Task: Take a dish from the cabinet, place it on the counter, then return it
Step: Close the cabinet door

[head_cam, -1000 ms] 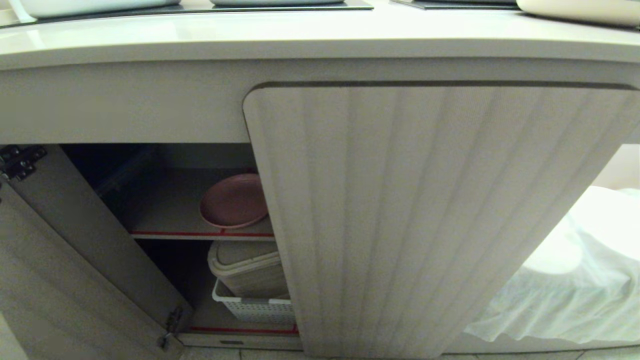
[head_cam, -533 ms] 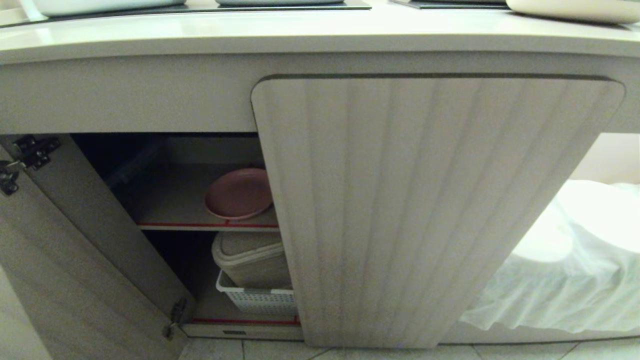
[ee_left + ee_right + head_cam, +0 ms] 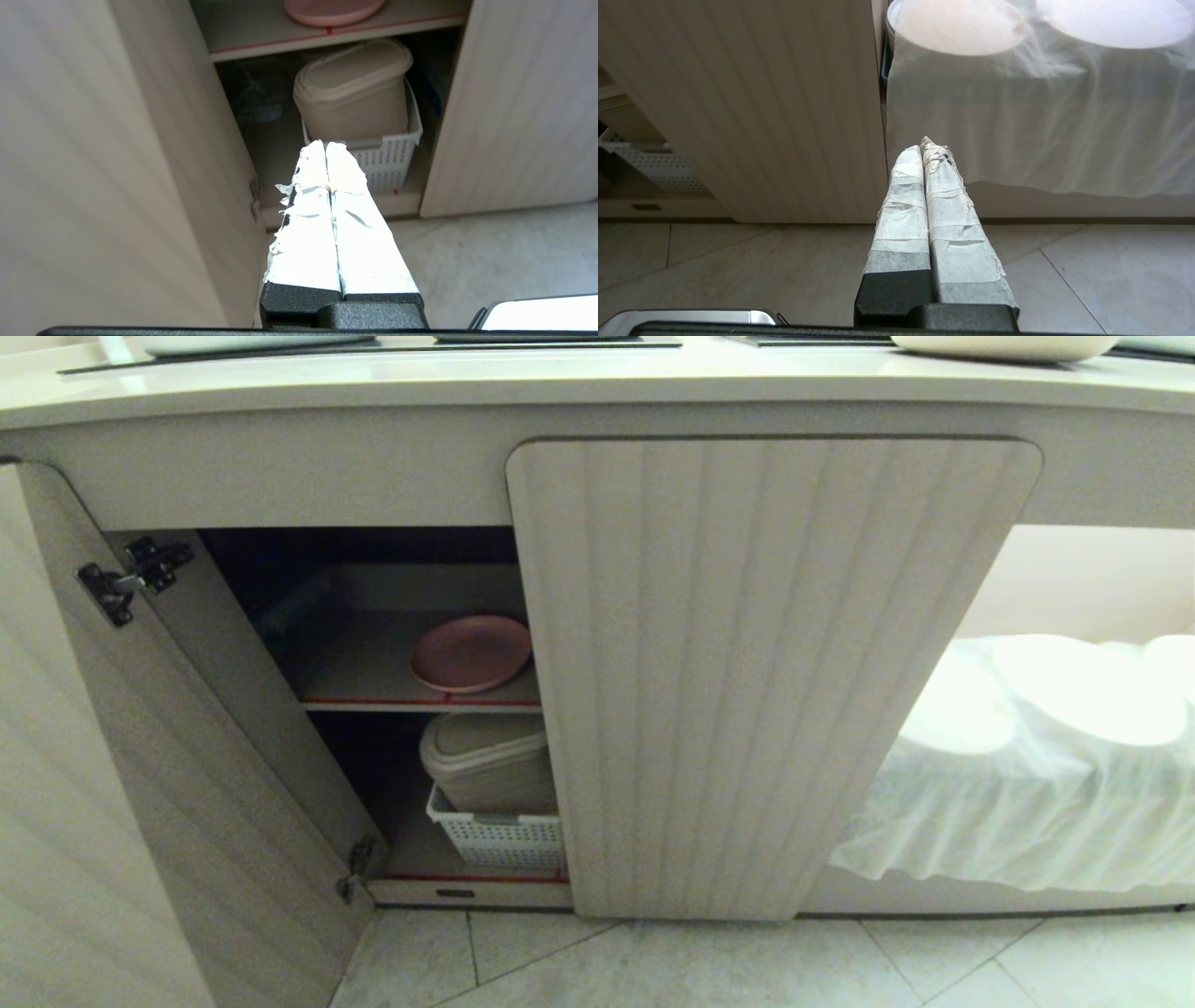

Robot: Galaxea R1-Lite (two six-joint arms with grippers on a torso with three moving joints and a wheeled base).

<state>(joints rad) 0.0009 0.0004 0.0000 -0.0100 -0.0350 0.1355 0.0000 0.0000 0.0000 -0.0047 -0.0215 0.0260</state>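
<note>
Two wrist views, shut jaws, none in head view

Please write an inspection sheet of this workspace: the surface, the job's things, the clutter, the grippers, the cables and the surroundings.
Surface: the counter runs across the top, with black panels and pale dishes at its far edge.
Job's things: the pink dish lies on the upper shelf of the cabinet, near the red front edge; left door open, right door shut.
Clutter: a lidded beige container sits in a white basket on the lower shelf.
Grippers: left gripper shut, empty, before the open compartment; right gripper shut, empty, facing the white cloth.
Cables: nothing seen.
Surroundings: tiled floor; cloth-covered shapes beside the cabinet.
</note>
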